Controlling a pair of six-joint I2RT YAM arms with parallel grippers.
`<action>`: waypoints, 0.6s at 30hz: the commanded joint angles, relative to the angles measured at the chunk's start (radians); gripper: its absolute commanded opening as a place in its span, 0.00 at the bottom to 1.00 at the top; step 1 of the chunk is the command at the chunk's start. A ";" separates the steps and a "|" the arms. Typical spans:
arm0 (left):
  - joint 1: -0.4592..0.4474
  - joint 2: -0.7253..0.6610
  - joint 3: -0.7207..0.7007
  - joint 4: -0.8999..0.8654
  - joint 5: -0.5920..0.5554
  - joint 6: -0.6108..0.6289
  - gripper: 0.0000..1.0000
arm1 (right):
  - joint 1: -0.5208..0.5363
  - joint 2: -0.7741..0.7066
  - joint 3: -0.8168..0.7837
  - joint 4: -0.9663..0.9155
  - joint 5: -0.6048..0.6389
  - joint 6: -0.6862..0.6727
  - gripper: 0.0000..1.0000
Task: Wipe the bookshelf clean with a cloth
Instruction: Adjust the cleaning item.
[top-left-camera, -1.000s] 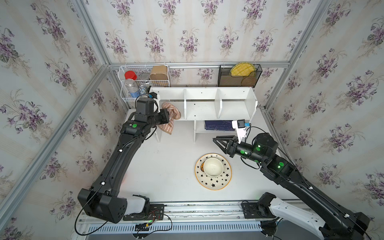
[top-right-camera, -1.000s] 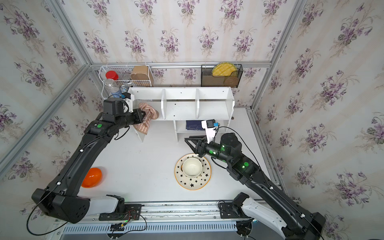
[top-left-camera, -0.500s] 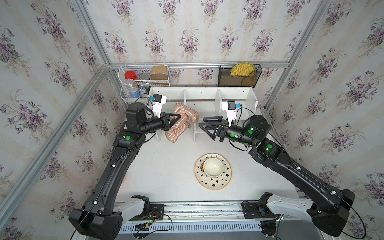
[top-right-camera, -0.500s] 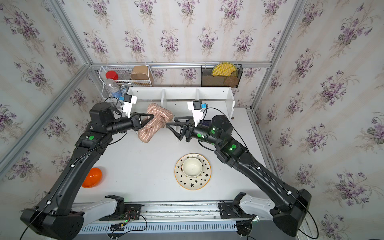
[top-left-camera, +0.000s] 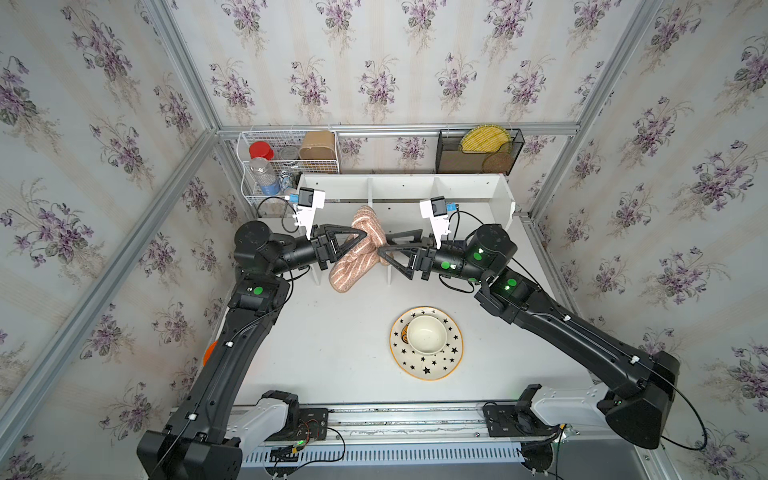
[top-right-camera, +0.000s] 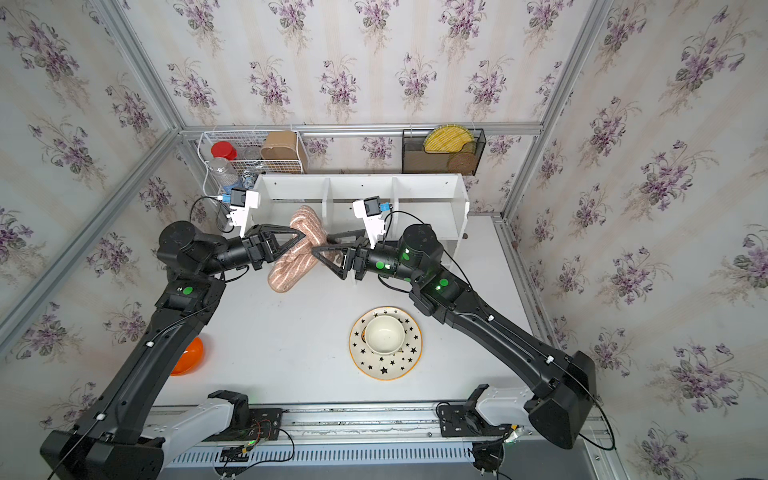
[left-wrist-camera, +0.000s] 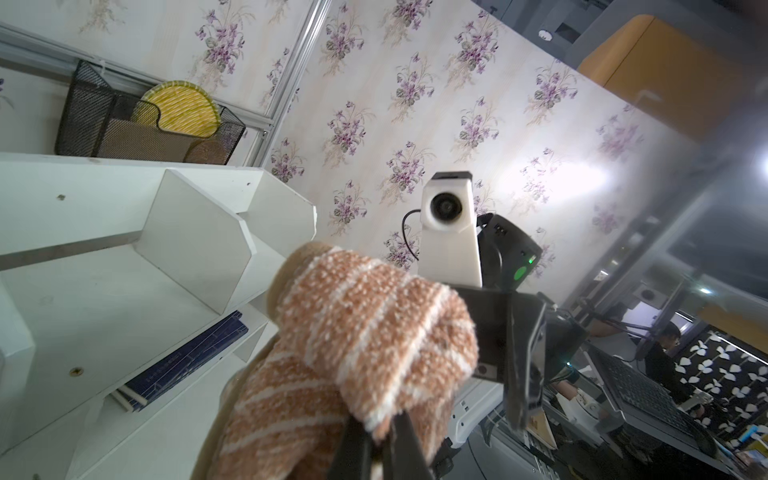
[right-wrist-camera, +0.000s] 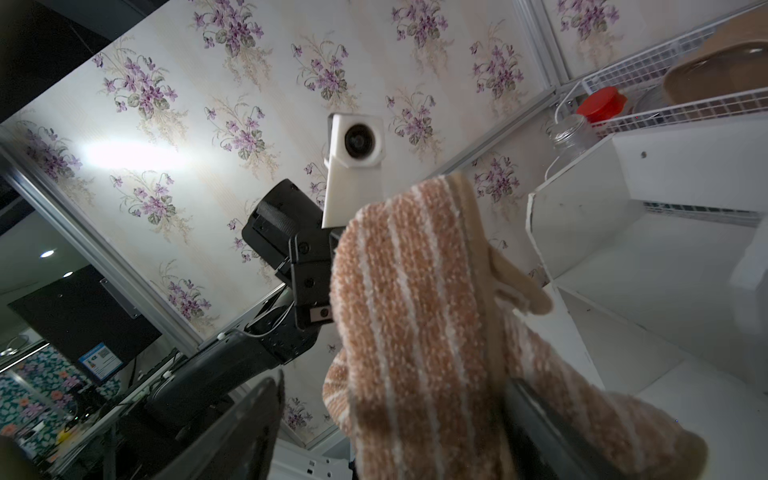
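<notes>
1. My left tool (top-left-camera: 365, 237) is clamped tight on the cloth (top-left-camera: 352, 268), which hangs folded in front of the bookshelf (top-left-camera: 473, 194), clear above the counter (top-left-camera: 332, 340).
2. My right tool (top-left-camera: 382, 246) faces it, jaws spread wide with the cloth's upper fold between them.

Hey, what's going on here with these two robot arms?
The left gripper is shut on the striped pinkish cloth, holding it in the air in front of the white bookshelf. The right gripper is open, with its jaws on either side of the cloth. It looks like a handover between the arms.
</notes>
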 joint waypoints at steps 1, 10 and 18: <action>0.001 0.030 -0.008 0.322 0.044 -0.214 0.00 | 0.025 0.009 -0.003 0.074 -0.018 0.007 0.85; -0.003 0.126 -0.071 0.806 0.009 -0.588 0.00 | 0.028 0.041 0.035 0.102 -0.004 0.006 0.87; -0.022 0.156 -0.056 0.868 -0.012 -0.643 0.00 | 0.027 0.102 0.028 0.185 0.022 -0.001 0.94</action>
